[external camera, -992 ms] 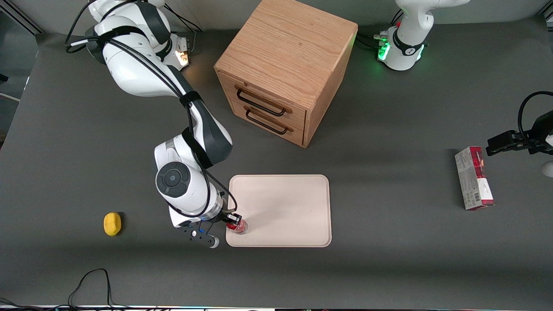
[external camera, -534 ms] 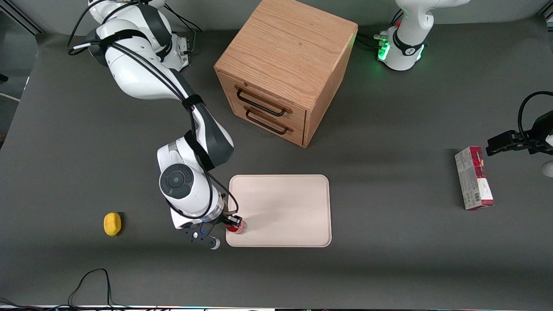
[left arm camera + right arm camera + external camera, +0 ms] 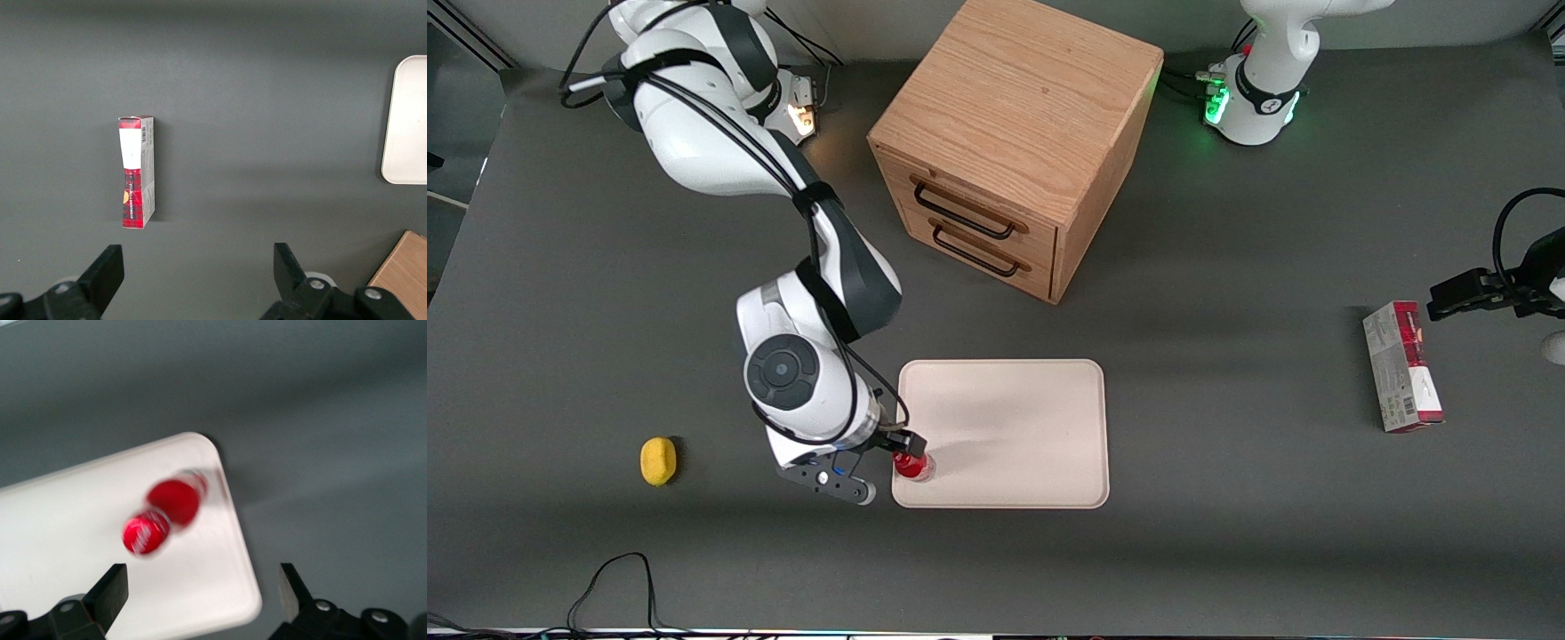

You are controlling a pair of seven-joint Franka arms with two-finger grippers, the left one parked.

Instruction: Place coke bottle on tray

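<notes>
The coke bottle (image 3: pixel 913 465), small and red with a red cap, stands upright on the cream-white tray (image 3: pixel 1014 427), close to the tray's corner nearest the front camera at the working arm's end. In the right wrist view the bottle (image 3: pixel 163 517) is seen from above on the tray (image 3: pixel 73 547), free of the fingers. My gripper (image 3: pixel 885 458) hovers above that tray corner and just beside the bottle. In the right wrist view it (image 3: pixel 200 593) is open and empty, with its two fingers wide apart.
A wooden drawer cabinet (image 3: pixel 1005 142) stands farther from the front camera than the tray. A yellow lemon (image 3: pixel 658 461) lies toward the working arm's end. A red-and-grey carton (image 3: pixel 1402 366) lies toward the parked arm's end and also shows in the left wrist view (image 3: pixel 137 172).
My gripper has drawn slightly away from the bottle toward the working arm's end. The bottle stays standing on the tray corner.
</notes>
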